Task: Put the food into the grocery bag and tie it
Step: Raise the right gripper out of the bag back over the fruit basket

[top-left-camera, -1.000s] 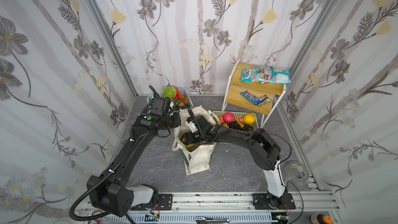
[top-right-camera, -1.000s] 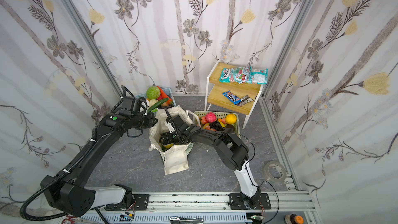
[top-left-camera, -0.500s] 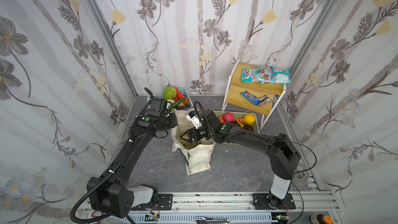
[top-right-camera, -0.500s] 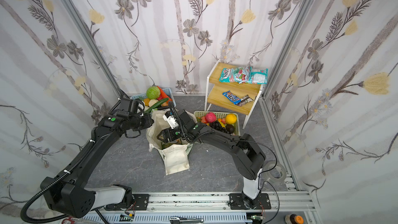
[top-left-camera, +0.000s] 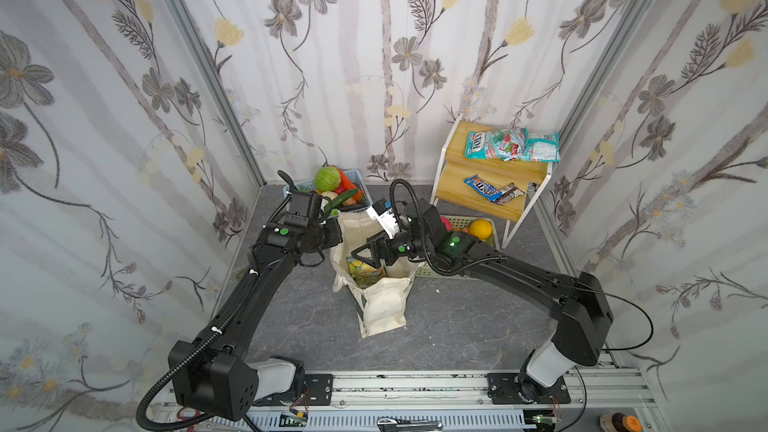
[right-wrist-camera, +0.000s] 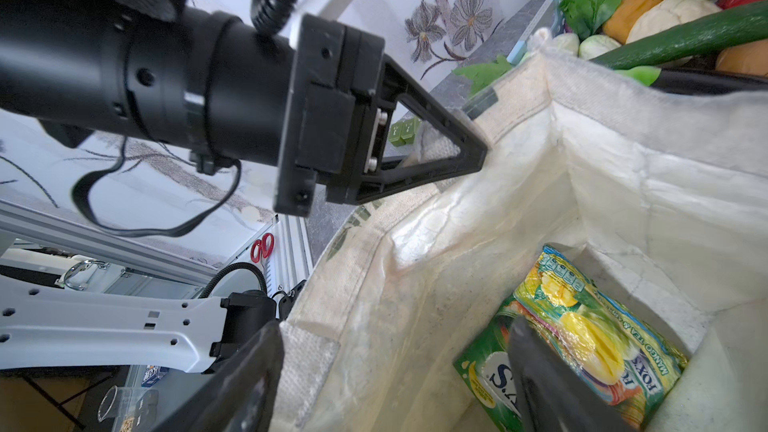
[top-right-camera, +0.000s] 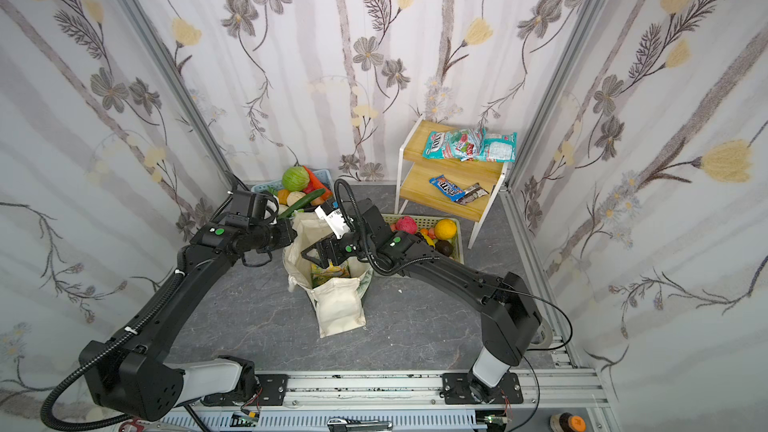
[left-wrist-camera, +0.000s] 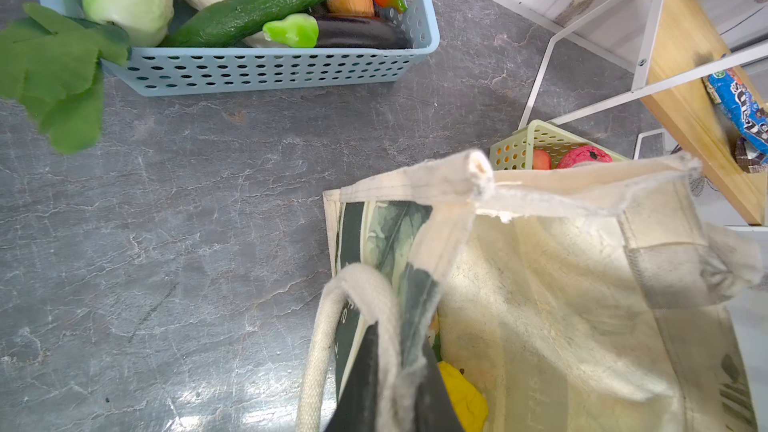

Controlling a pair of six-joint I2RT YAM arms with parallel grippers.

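Grocery bag: stands upright on the grey floor. Its tall axis is near vertical, its mouth is open upward and its plain pocket side faces the rail (the free edges of the rim sag a little).
Bag's place: between the two arms, just in front of the blue basket and the pale green basket.
Snack packet: inside the bag, flat on its floor in a corner, printed face up. It shows through the mouth in both top views.
Packet's long axis: cannot tell, since a finger hides part of it.
Left gripper: fingers pinched together on the bag's rim near a corner, with the cloth drawn taut there. The cream handle loop hangs just beside them.
Right gripper: jaws spread wide and holding nothing, over the bag's mouth.
Right fingers: one finger is well above the packet and the other sits by the rim. Neither touches the packet.
Round orange: in the pale green basket, apart from the bag.
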